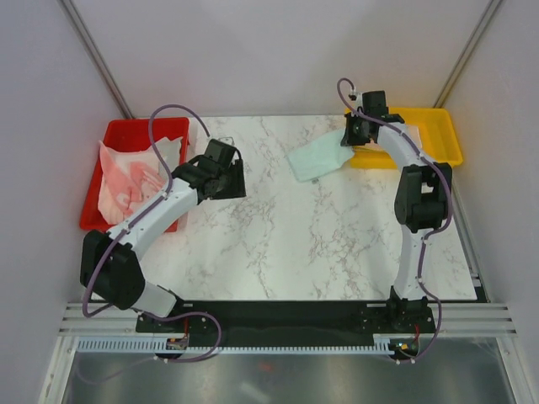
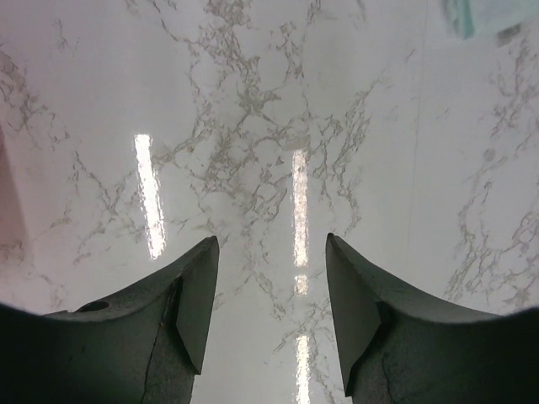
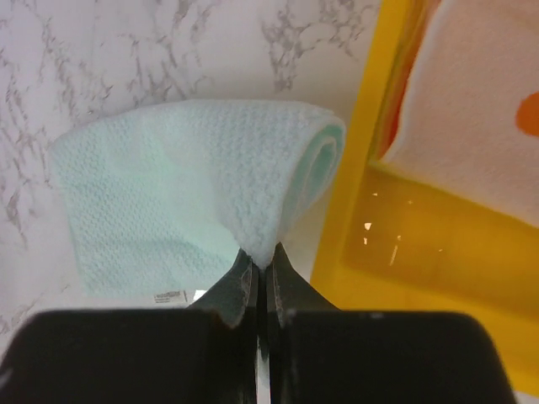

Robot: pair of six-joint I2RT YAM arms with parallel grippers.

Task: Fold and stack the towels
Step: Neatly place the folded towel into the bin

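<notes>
Right gripper: jaws pressed together on a pinched-up fold of the mint green towel, which lies loosely doubled on the marble table, its rolled end just beside the outer wall of the yellow tray. A peach towel lies inside that tray. Left gripper: jaws spread with nothing between them, above bare marble near the red tray, which holds crumpled pink towels.
</notes>
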